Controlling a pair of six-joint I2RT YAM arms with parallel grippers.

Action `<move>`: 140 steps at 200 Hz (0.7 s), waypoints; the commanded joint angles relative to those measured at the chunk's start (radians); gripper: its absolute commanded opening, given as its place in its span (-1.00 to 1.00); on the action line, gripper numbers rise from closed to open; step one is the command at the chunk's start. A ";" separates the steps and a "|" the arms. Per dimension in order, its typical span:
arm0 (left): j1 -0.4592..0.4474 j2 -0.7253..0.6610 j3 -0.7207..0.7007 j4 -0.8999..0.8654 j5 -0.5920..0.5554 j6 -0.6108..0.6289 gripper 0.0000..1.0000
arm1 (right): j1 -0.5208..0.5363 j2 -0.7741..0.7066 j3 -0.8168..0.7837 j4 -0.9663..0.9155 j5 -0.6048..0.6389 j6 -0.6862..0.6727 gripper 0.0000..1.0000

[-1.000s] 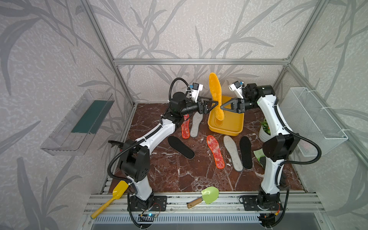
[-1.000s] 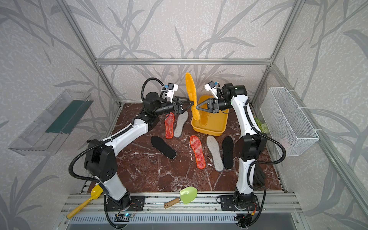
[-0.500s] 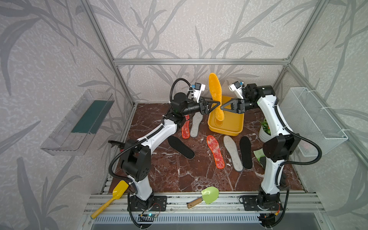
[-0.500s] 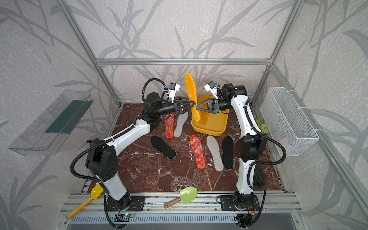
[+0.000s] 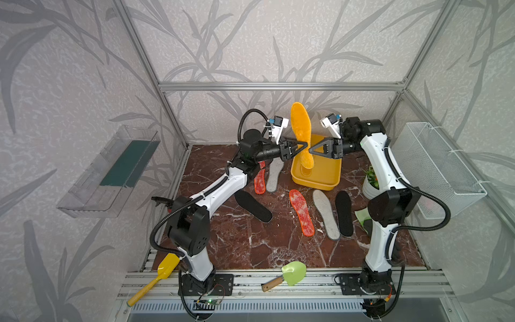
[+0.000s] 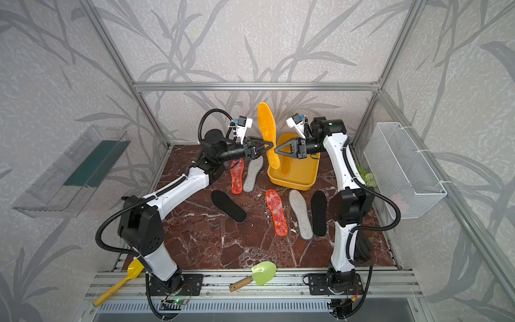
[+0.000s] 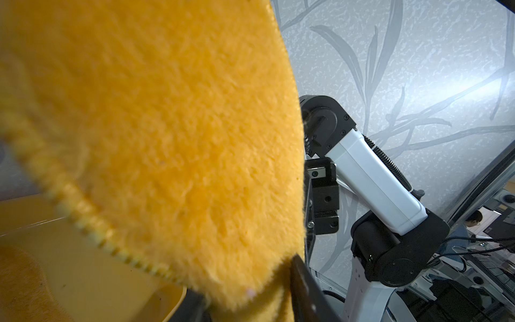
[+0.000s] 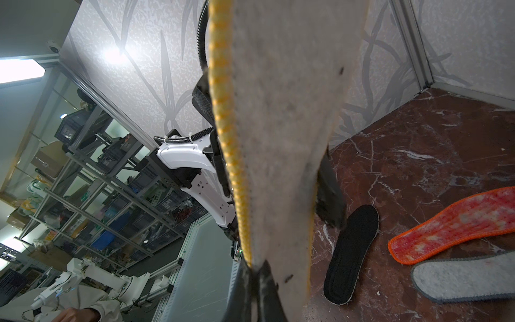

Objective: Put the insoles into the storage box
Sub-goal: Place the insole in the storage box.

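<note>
A yellow-orange insole (image 5: 301, 125) (image 6: 266, 122) stands upright above the yellow storage box (image 5: 328, 178) (image 6: 303, 178). My right gripper (image 5: 310, 150) (image 8: 255, 278) is shut on its edge from the right. My left gripper (image 5: 305, 144) (image 7: 248, 306) reaches in from the left, its fingers (image 7: 303, 290) pressed against the fluffy pad (image 7: 167, 125). The right wrist view shows the pad's grey underside (image 8: 278, 111). A second yellow-orange insole (image 5: 305, 170) lies in the box. On the floor lie two red mottled insoles (image 5: 259, 181) (image 5: 301, 212), two grey ones (image 5: 274, 174) (image 5: 325, 214) and two black ones (image 5: 253, 206) (image 5: 344, 213).
A white wire basket (image 5: 434, 167) hangs on the right wall and a clear bin (image 5: 111, 172) on the left wall. A small plant pot (image 5: 370, 184) stands by the right arm. A green trowel (image 5: 289, 274) and a yellow scoop (image 5: 156, 278) lie on the front rail.
My left gripper has moved right onto the upright insole and its jaws have narrowed around it. The right gripper and the insole have stayed in place.
</note>
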 commanded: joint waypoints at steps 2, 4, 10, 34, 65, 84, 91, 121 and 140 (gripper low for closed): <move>-0.003 -0.033 0.027 -0.021 0.012 0.018 -0.34 | 0.007 -0.022 0.000 -0.202 -0.174 -0.055 -1.00; -0.003 -0.033 0.027 -0.023 0.012 0.018 -0.35 | 0.007 -0.022 0.000 -0.203 -0.174 -0.055 -1.00; -0.003 -0.035 0.026 -0.026 0.012 0.018 -0.36 | 0.007 -0.023 0.000 -0.202 -0.174 -0.054 -1.00; -0.005 -0.039 0.029 -0.032 0.010 0.018 -0.54 | 0.007 -0.022 0.000 -0.201 -0.174 -0.053 -1.00; -0.003 -0.038 0.030 -0.045 -0.009 0.009 -1.00 | 0.007 -0.017 0.006 -0.201 -0.163 -0.046 -1.00; -0.004 -0.037 0.030 -0.062 -0.008 0.014 -1.00 | 0.006 -0.011 0.026 -0.201 -0.162 -0.033 -0.84; -0.003 -0.039 0.027 -0.068 -0.008 0.019 -1.00 | 0.006 -0.011 0.030 -0.200 -0.159 -0.030 -0.79; -0.002 -0.072 -0.008 -0.080 -0.021 0.038 -1.00 | -0.010 -0.006 0.057 -0.200 -0.131 0.002 -0.51; -0.001 -0.100 -0.020 -0.124 -0.020 0.072 -1.00 | -0.030 -0.005 0.070 -0.201 -0.139 0.018 -0.44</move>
